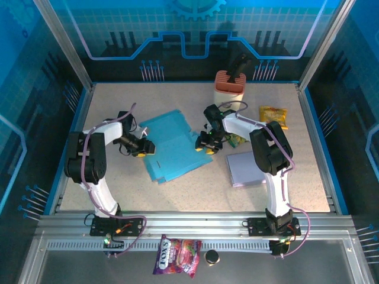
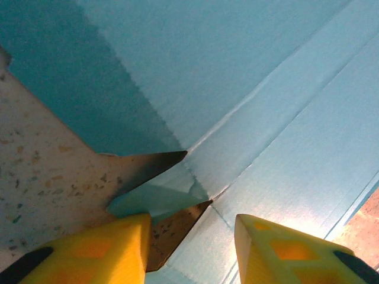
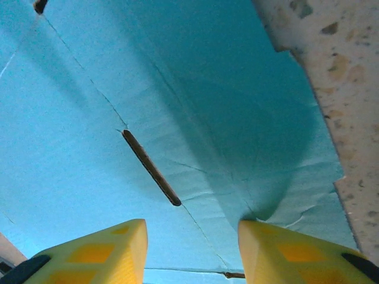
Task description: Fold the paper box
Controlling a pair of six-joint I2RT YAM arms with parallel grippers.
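Observation:
The paper box (image 1: 172, 145) is a flat blue cardboard blank lying unfolded on the speckled table (image 1: 177, 192), between the two arms. My left gripper (image 1: 142, 147) is at its left edge. In the left wrist view the yellow fingers (image 2: 127, 245) stand apart over a notched corner of the box (image 2: 254, 77), where a small flap is bent under; the left gripper (image 2: 190, 228) is open. My right gripper (image 1: 207, 144) is at the box's right edge. Its jaws also stand apart over a panel of the box (image 3: 148, 77) with a narrow slot (image 3: 151, 167), and the right fingertip dents the cardboard; the right gripper (image 3: 190, 228) is open.
An orange and white container (image 1: 230, 87) stands at the back. A yellow snack bag (image 1: 273, 115) lies at the back right and a pale lilac shallow box (image 1: 246, 168) lies right of the blue box. A snack packet (image 1: 177, 255) and a black cap (image 1: 212, 257) rest on the front rail.

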